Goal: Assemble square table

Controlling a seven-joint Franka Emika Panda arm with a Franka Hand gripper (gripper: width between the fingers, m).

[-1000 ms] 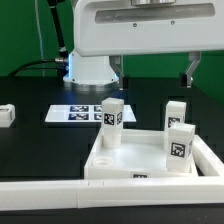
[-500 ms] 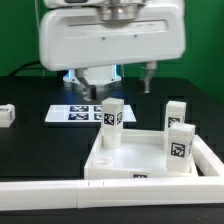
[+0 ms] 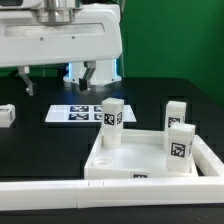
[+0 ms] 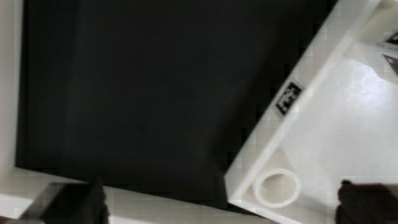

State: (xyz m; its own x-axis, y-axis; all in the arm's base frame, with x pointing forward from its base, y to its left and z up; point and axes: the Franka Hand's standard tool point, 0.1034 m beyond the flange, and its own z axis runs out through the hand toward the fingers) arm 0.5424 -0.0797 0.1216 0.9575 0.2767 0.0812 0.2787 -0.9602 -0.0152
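The square table top (image 3: 112,170) is a white tray with a raised rim, lying in the middle front. Two tagged white leg blocks stand in it, one near its left corner (image 3: 112,125) and one at its right (image 3: 179,143). A third leg (image 3: 176,112) stands in its back right corner, and another leg block (image 3: 6,114) lies at the far left. My gripper (image 3: 57,80) hangs open and empty high above the table, left of the top. In the wrist view the gripper (image 4: 219,200) frames a corner of the top (image 4: 329,110) with a round hole (image 4: 279,185) and a tag (image 4: 288,97).
The marker board (image 3: 80,112) lies flat behind the table top. A long white bar fence (image 3: 60,195) runs along the front and up the exterior view's right side (image 3: 212,160). A green wall stands behind, and the table surface (image 4: 160,90) is black.
My gripper has swung from the exterior view's right to its left, staying open and empty. The table top and legs have not moved.
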